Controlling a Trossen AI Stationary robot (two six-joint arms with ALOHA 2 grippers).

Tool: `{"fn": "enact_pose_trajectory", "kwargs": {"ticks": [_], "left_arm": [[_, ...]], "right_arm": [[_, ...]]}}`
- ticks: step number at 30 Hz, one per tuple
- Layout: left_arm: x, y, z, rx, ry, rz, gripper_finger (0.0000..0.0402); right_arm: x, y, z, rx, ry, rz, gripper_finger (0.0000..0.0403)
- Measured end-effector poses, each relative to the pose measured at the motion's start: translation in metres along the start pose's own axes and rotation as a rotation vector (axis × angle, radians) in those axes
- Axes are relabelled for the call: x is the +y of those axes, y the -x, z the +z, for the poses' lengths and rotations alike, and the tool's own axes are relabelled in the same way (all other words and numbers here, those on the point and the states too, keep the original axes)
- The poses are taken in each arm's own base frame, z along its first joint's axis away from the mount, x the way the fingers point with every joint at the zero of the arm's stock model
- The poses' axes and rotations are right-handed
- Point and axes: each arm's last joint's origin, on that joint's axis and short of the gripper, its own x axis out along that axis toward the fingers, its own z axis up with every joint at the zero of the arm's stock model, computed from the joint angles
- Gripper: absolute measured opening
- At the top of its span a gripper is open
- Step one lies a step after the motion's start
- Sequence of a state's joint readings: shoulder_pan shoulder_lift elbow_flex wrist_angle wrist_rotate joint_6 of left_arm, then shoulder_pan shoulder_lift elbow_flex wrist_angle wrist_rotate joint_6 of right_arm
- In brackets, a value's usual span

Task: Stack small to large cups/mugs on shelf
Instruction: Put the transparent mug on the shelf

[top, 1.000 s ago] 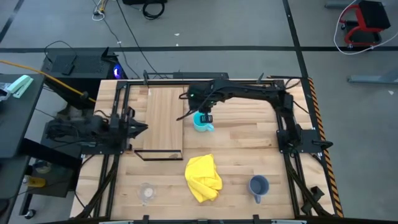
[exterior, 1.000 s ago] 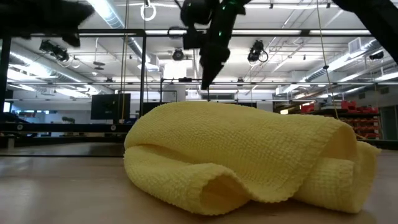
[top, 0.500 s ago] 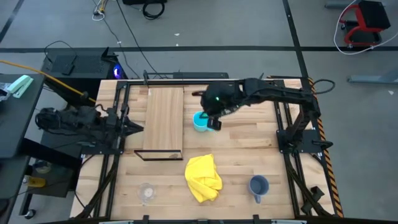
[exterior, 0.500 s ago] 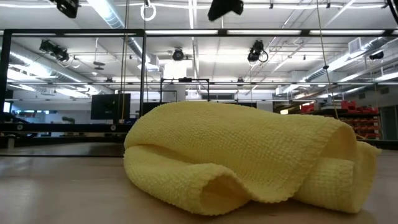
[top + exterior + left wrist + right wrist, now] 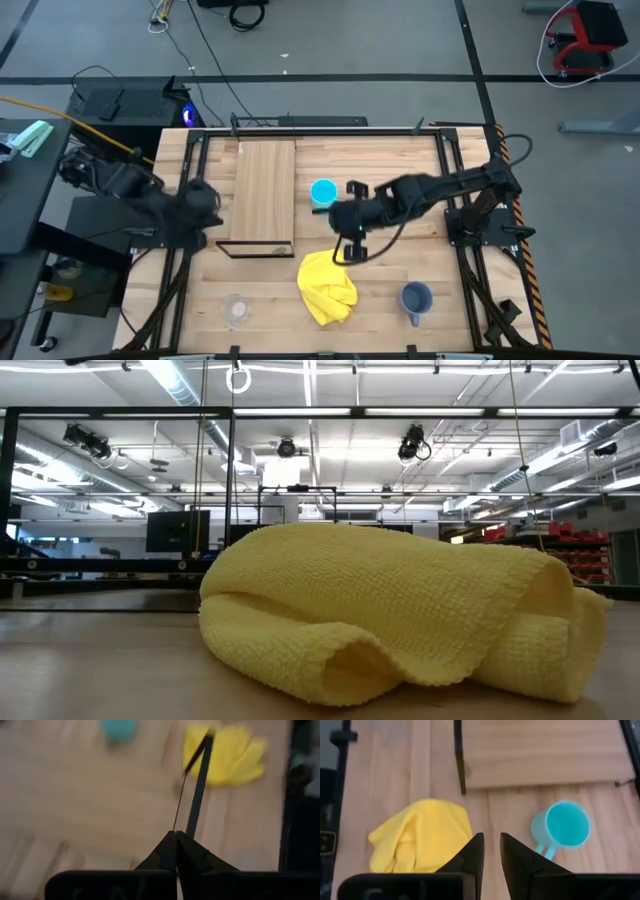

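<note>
Left gripper (image 5: 176, 840) is seen at the table's left edge, beside the shelf (image 5: 262, 195), with its fingers pressed together on nothing. Shelf is laid flat on the left half of the table (image 5: 400, 265), reaching toward the far edge. Clear cup (image 5: 236, 310) is placed near the near-left corner. Cyan mug (image 5: 322, 192) is set upright on the tabletop just right of the shelf, not touching it. Yellow cloth (image 5: 328, 284) is crumpled near the near edge at the centre. Right gripper (image 5: 352, 248) is held above the table between the cyan mug and the cloth, fingers slightly parted and empty. Grey-blue mug (image 5: 416, 298) is stood near the near-right corner.
</note>
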State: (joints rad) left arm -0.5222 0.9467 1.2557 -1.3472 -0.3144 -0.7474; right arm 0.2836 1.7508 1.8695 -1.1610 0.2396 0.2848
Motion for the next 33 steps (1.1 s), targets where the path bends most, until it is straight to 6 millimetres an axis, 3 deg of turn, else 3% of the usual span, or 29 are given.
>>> {"fn": "enact_pose_trajectory", "kwargs": {"ticks": [5,10,15,21,25,29,33], "left_arm": [[-0.03,0.004,-0.008,0.179,0.074,0.102,0.0017],[-0.064,0.017,-0.017,0.179,0.138,0.023,0.0006],[-0.082,0.012,-0.04,0.204,0.229,0.044,0.0011],[-0.11,-0.018,-0.07,0.239,0.254,0.168,0.0026],[-0.138,-0.045,-0.085,0.243,0.234,0.148,0.0023],[-0.16,-0.067,-0.091,0.294,0.208,0.108,0.0026],[-0.166,-0.083,-0.092,0.325,0.218,0.155,0.0041]], "right_arm": [[0.018,-0.015,-0.018,0.071,-0.002,-0.008,0.007],[0.028,-0.025,-0.031,0.118,-0.027,-0.019,0.007],[0.037,-0.03,-0.04,0.145,-0.073,-0.024,0.007],[0.052,-0.027,-0.047,0.132,-0.1,-0.008,0.007],[0.062,-0.023,-0.05,0.115,-0.132,0.0,0.007],[0.069,-0.021,-0.05,0.096,-0.162,0.02,0.007],[0.073,-0.02,-0.05,0.075,-0.163,0.035,0.007]]}}
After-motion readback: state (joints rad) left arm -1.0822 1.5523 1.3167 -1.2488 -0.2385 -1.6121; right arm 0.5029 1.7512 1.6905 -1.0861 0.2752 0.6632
